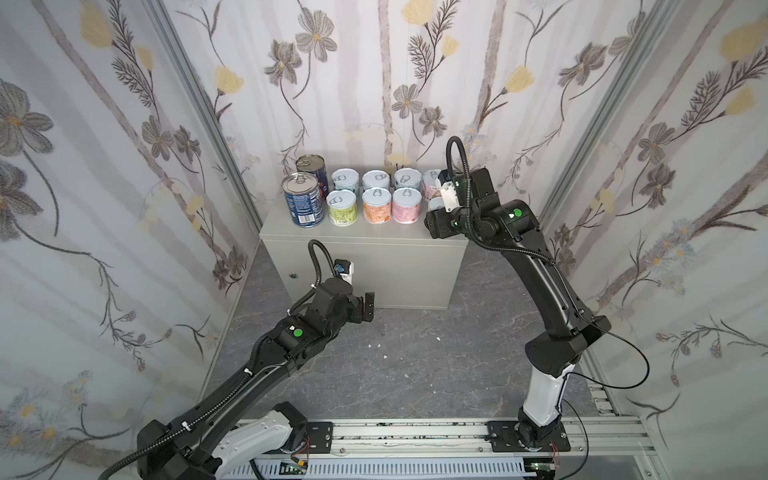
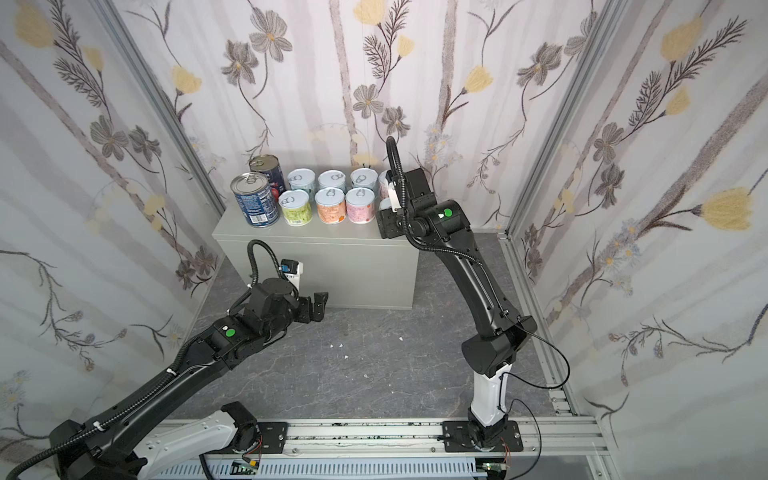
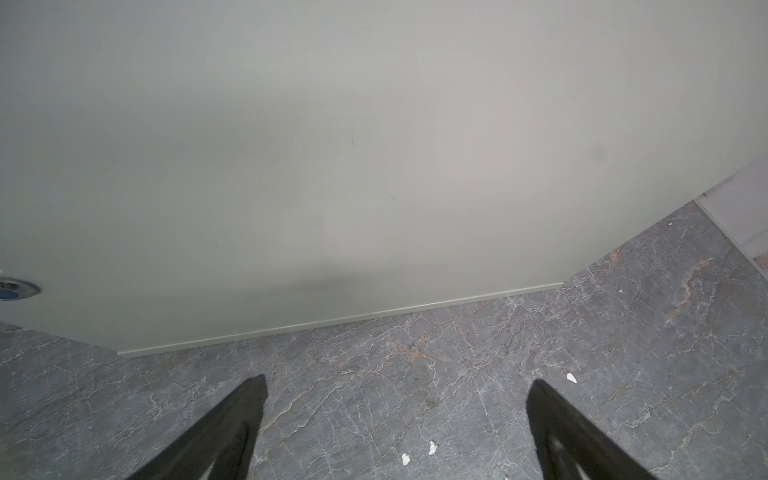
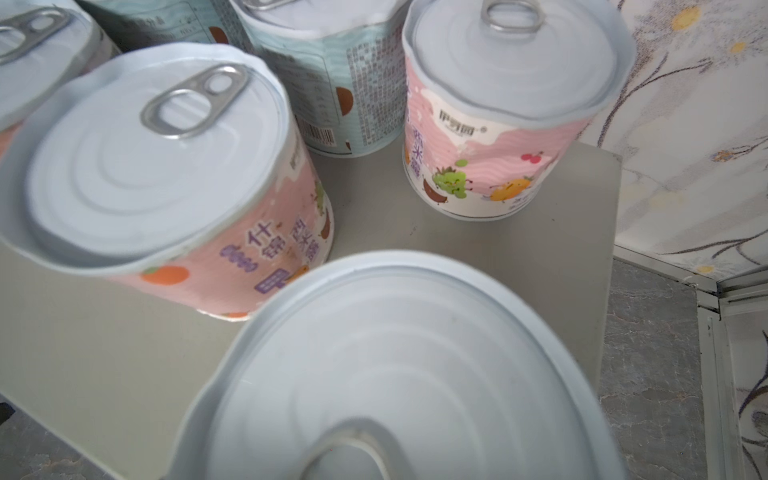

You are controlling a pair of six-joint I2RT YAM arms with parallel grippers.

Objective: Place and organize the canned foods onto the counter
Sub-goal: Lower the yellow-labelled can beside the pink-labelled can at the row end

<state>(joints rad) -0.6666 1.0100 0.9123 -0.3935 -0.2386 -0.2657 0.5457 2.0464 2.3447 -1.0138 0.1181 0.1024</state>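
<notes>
The canned foods stand in two rows on the counter [image 1: 365, 232] [image 2: 316, 241]. At its left end are two tall blue cans [image 1: 303, 199] [image 2: 254, 199]; to their right are several short pastel cans [image 1: 377, 204] [image 2: 330, 204]. My right gripper [image 1: 435, 211] [image 2: 385, 212] is at the counter's right end, around a short can [image 1: 435, 203] [image 4: 395, 365]. Its lid fills the lower middle of the right wrist view and hides the fingers. Beside that can stand pink cans [image 4: 158, 166] [image 4: 511, 83]. My left gripper [image 1: 368, 307] [image 2: 319, 305] [image 3: 397, 382] hangs open and empty, low before the counter's front [image 3: 332, 166].
The counter has a small round lock [image 1: 294, 274] [image 3: 16, 289] on its front. Grey marble floor [image 1: 415, 353] with white flecks lies before it. Flowered walls close in on three sides. A metal rail [image 1: 415, 436] carries both arm bases at the near edge.
</notes>
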